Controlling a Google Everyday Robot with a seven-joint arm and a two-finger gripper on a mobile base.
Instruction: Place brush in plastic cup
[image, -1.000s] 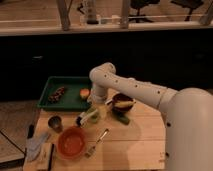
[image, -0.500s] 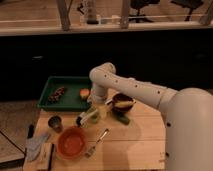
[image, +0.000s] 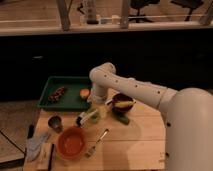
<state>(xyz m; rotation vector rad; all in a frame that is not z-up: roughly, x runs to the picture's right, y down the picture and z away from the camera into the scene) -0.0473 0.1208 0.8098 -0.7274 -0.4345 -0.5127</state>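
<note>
The gripper (image: 98, 106) hangs at the middle of the frame, over the worktop (image: 135, 145). Just below and left of it the brush (image: 85, 117) lies tilted, its upper end at the plastic cup (image: 102, 112). The tray (image: 70, 82) sits at upper left. The small cup (image: 55, 123) stands left; the bowl (image: 72, 144) lies lower left, the fork (image: 97, 142) just right of it.

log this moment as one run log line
gripper low at cup | brush tilted beside cup, not inside | orange bowl in front
</note>
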